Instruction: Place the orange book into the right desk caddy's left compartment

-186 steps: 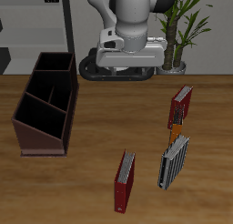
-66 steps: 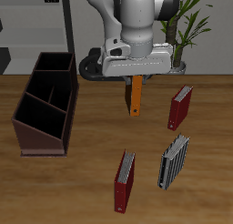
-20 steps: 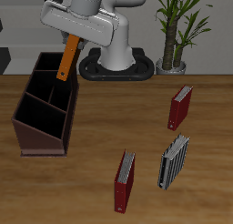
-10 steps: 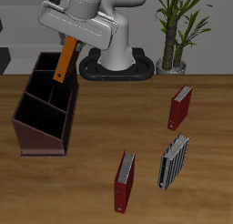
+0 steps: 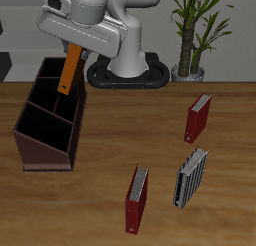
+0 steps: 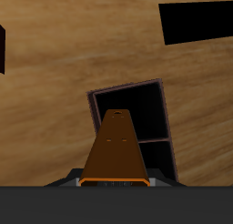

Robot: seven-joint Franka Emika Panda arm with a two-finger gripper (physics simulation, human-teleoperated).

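Near the bottom of the exterior frame, a dark red book (image 5: 136, 199) and a black-and-grey book (image 5: 190, 177) lie untouched, with another red book (image 5: 198, 117) at mid right. Caddy (image 5: 49, 112) sits at mid left. Gripper (image 5: 74, 46) pinches the orange book (image 5: 69, 72) at its top end, tilted, lower end over the caddy's back compartments. Over the last second it has dropped slightly and shifted toward the frame's left. Wrist view puts the book (image 6: 116, 151) above an open slot (image 6: 132, 112); looks like final alignment before lowering, not yet inserted.
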